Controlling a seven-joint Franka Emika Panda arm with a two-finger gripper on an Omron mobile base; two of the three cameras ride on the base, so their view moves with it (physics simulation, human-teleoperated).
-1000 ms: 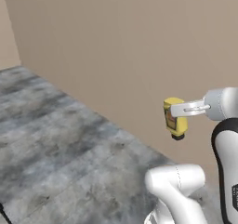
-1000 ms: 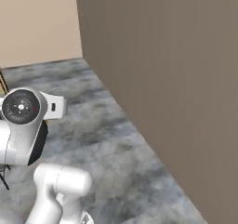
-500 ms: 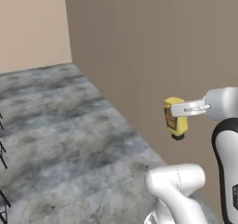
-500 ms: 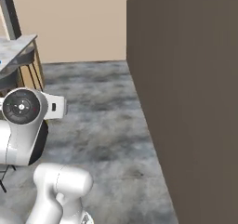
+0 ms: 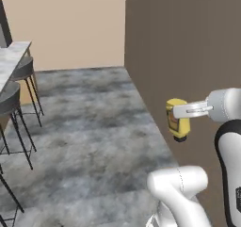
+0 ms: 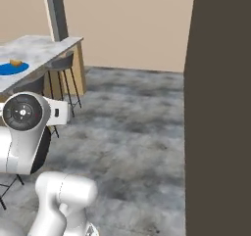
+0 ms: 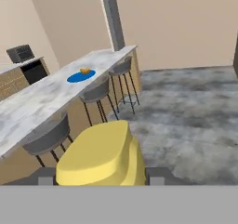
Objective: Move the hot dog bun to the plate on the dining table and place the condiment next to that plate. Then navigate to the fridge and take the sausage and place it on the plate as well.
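Two fingers (image 5: 188, 110) clamp condiment (image 5: 177, 125) — cap down.

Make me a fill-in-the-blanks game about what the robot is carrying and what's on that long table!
1. The hand is holding a small ____ condiment bottle.
2. The hot dog bun already sits on the ____ plate.
3. The plate rests on the dining table, which has a white ____ top.
4. Grey ____ stand along the table's side.

Missing words: yellow; blue; marble; stools
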